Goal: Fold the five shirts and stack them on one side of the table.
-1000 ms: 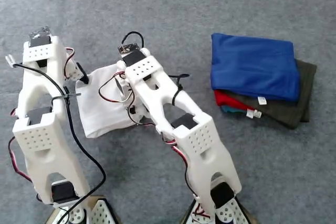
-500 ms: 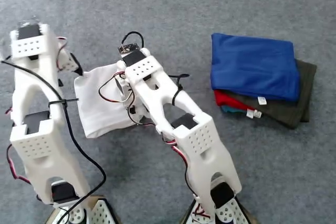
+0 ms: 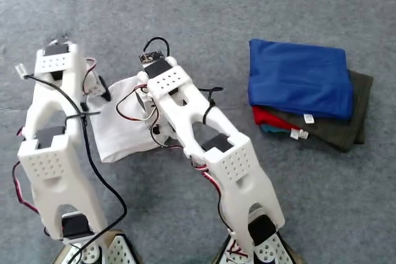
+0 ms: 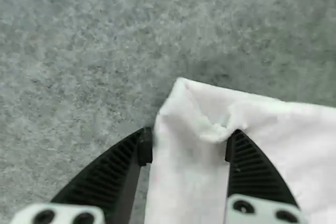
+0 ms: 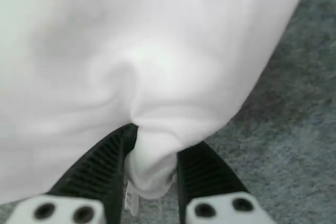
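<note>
Pinching white shirt [image 3: 116, 135] fold tight with right pincer [image 5: 155, 148]; straddling its corner with left pincer [image 4: 189, 142] agape; risking slippage and bunching if closing shallow.

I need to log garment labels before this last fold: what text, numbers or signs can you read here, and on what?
None can be read.
Upper tag on the folded stack: too small to read.
Lower tag on that stack: too small to read.
Hanging tag of the white shirt by the right end effector: blurred, unreadable.
</note>
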